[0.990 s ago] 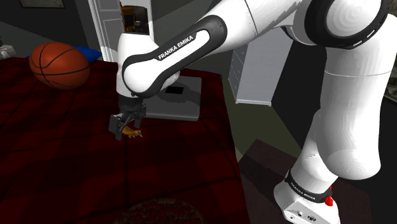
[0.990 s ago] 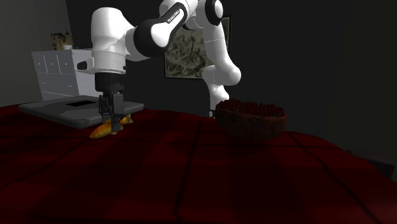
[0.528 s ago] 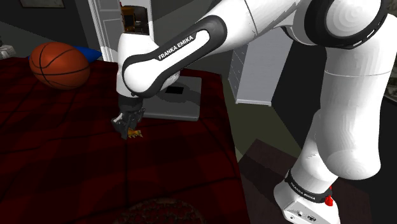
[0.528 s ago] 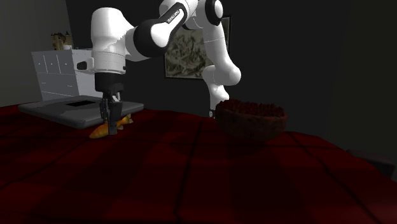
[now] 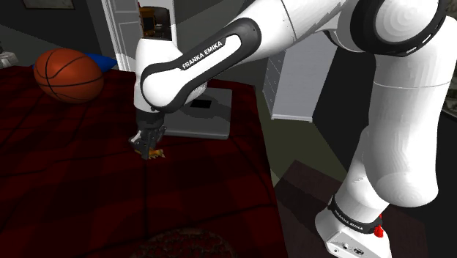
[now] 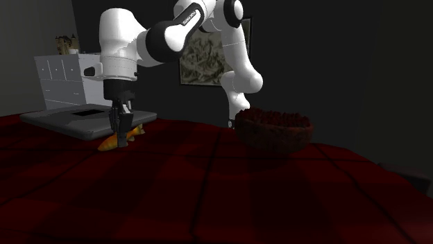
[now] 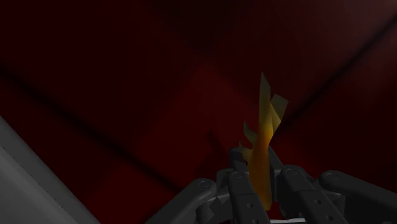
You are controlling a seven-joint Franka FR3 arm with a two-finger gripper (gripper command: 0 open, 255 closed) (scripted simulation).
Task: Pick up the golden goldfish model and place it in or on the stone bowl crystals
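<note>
The golden goldfish model (image 6: 109, 143) lies on the dark red surface, its tail (image 7: 267, 121) sticking out past the fingers in the wrist view. My black gripper (image 6: 122, 138) stands straight down over it, shut on the goldfish, whose orange body (image 5: 155, 153) peeks out beside the fingertips. The fingers (image 7: 245, 191) clasp the fish from both sides. The dark bowl of crystals (image 6: 273, 129) sits well off toward the second exterior view's right; its rim (image 5: 183, 236) also shows at the shoulder view's bottom edge.
A grey flat slab (image 5: 209, 117) lies just behind the gripper. A basketball (image 5: 68, 75) rests at the shoulder view's upper left. The red surface's edge (image 5: 267, 168) drops off toward the stand. A white dresser (image 6: 59, 76) stands behind.
The fingers have come together from wide apart onto the goldfish. The arm and the fish have stayed in place.
</note>
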